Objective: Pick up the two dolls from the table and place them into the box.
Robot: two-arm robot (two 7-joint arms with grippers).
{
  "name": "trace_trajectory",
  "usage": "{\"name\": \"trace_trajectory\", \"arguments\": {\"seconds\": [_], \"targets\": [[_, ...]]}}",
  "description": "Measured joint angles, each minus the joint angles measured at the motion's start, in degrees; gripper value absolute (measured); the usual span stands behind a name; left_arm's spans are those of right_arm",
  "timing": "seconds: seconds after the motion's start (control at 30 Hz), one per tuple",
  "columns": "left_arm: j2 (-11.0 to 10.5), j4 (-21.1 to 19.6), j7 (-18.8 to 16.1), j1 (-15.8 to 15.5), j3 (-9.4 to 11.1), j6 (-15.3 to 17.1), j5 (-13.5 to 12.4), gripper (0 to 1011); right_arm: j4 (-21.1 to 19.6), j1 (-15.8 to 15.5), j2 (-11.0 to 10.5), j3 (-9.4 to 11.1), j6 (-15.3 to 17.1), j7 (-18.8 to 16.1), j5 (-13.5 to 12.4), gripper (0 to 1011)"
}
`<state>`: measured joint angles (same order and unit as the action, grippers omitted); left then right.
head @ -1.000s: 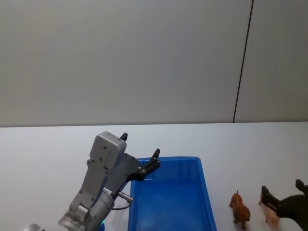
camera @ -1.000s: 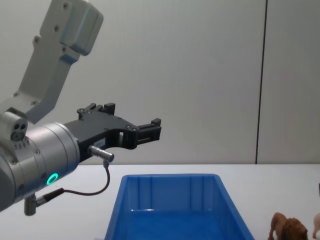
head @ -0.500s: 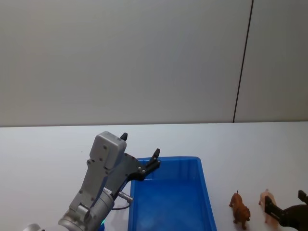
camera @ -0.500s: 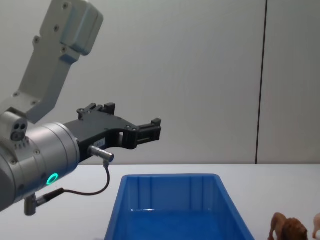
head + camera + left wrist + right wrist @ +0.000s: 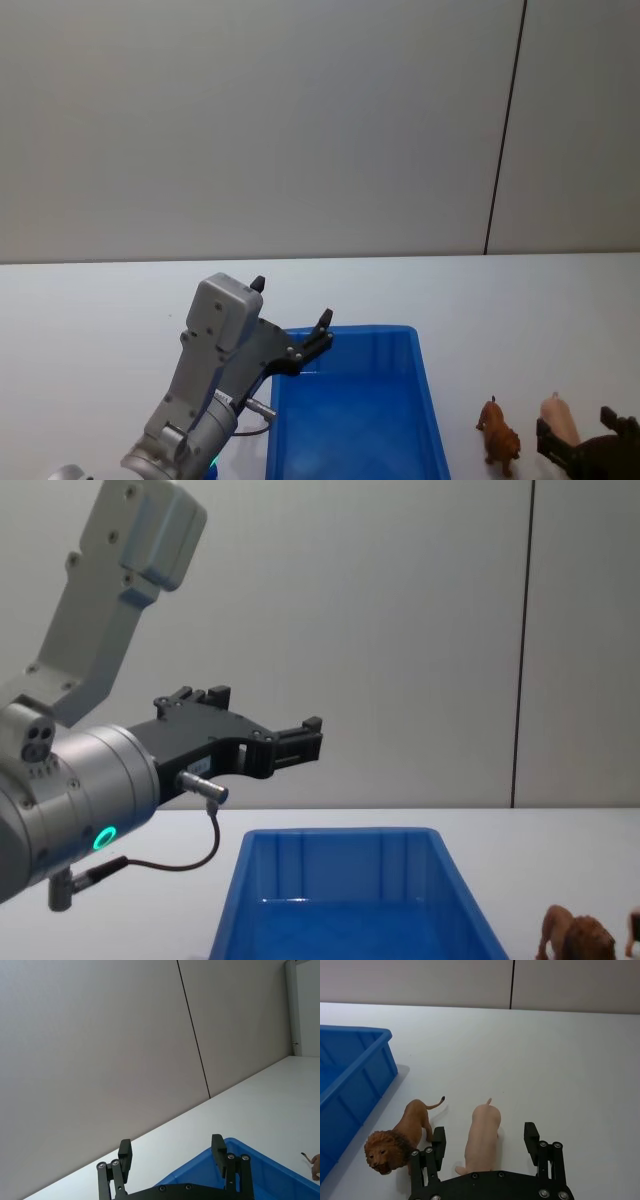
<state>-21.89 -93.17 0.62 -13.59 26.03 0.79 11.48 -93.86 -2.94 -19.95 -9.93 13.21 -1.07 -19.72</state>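
In the head view, the pale pink pig (image 5: 481, 1147) is partly hidden behind the right gripper (image 5: 484, 1132), whose spread, empty fingers straddle it. The maned brown lion (image 5: 412, 1122) stands just beside it on the white desk (image 5: 560, 1060), right of the blue box (image 5: 350, 1080). The left gripper (image 5: 171, 1146), fingers apart, hangs above the box's far left corner.

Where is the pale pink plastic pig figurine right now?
The pig stands on the white table, robot's right, between the open fingers of the right gripper, the brown plastic lion figurine beside it.
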Motion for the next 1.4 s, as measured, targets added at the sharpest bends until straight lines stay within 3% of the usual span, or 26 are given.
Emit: {"name": "trace_trajectory", "arguments": {"seconds": [0.2, 0.7, 1.13, 1.4], "targets": [[0.0, 0.0, 0.0, 0.0, 0.0, 0.0, 0.0, 1001, 1.7, 0.7, 0.5, -0.2, 0.6, -1.0, 0.2, 885], [0.0, 0.0, 0.0, 0.0, 0.0, 0.0, 0.0, 1001, 3.4, 1.5, 1.3, -0.5, 2.4, -1.7, 0.5, 393], [0.0, 0.0, 0.0, 0.0, 0.0, 0.0, 0.0, 1001, 0.8, 1.3, 1.0, -0.2, 0.2, -0.8, 2.4, 363], [0.0, 0.0, 0.0, 0.0, 0.0, 0.0, 0.0, 1001, -1.2, 2.3, 1.1, -0.1, -2.2, -3.1, 3.2, 363]]}}
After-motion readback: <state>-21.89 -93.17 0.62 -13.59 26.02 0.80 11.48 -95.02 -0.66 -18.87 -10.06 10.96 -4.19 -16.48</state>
